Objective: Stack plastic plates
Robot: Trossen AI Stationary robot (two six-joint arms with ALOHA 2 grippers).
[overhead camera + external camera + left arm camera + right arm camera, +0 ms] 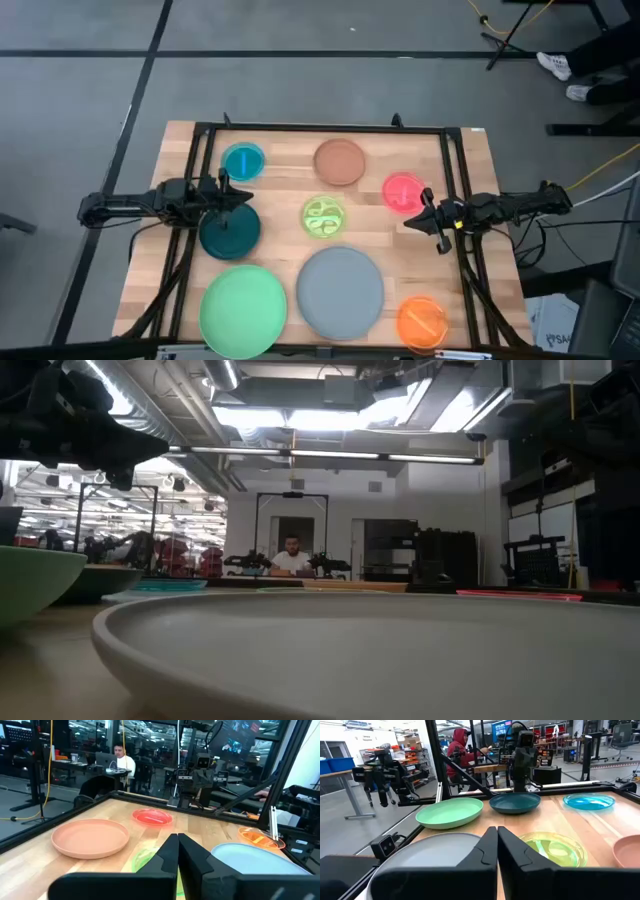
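Note:
Eight plates lie flat and apart on the wooden table [390, 240]: cyan [243, 161], brown [340, 162], pink [403, 190], lime-patterned [324, 217], dark teal [229, 231], mint green [243, 309], grey [340, 289], orange translucent [422, 322]. My left gripper [248, 196] hovers shut over the teal plate's far rim, above the table's left side. My right gripper [408, 221] hovers shut near the pink plate, at the table's right side. In the left wrist view my shut left gripper [177, 845] points toward the pink plate [152, 816].
A black metal frame [320, 128] runs along the table's far edge and both sides. Bare wood lies between the lime-patterned plate and the pink plate. A person sits at a desk far behind the table [291, 557]; another in red stands beyond the left side [461, 745].

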